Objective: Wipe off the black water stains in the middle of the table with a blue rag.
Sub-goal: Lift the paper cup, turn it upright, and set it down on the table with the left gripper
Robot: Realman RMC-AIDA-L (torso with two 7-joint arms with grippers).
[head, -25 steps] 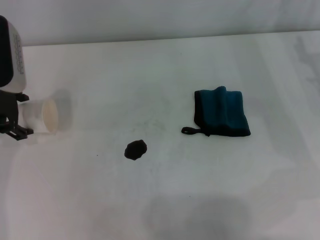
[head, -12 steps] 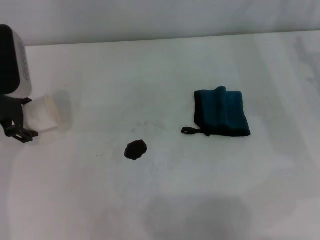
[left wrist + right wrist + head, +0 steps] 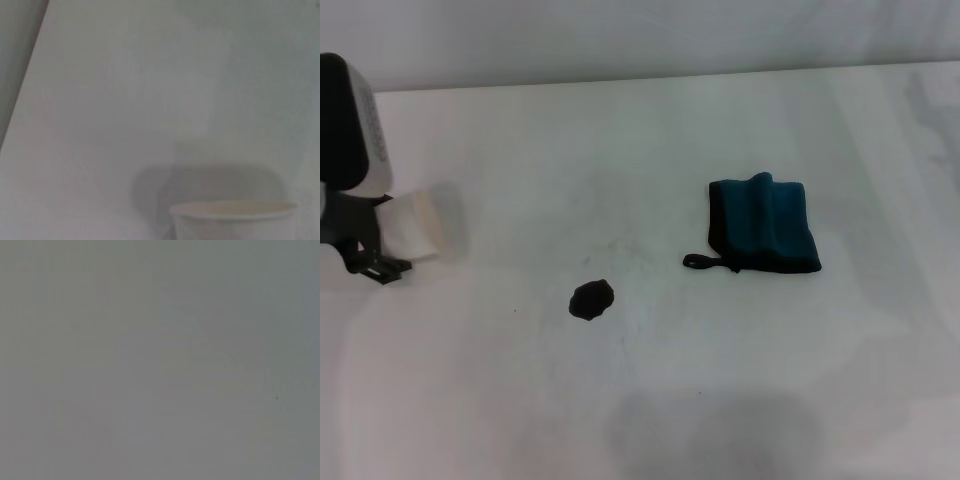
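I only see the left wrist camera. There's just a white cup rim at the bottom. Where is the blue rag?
Observer: The blue rag lies folded on the table, toward the robot's right, with nothing touching it.
Operator: Is the black spot near it?
Observer: The black water stains sit apart from the rag, nearer the robot and more to its left.
Operator: Who holds my cup?
Observer: The left end effector is at the paper cup on the table's left edge, and the cup is tipped sideways.
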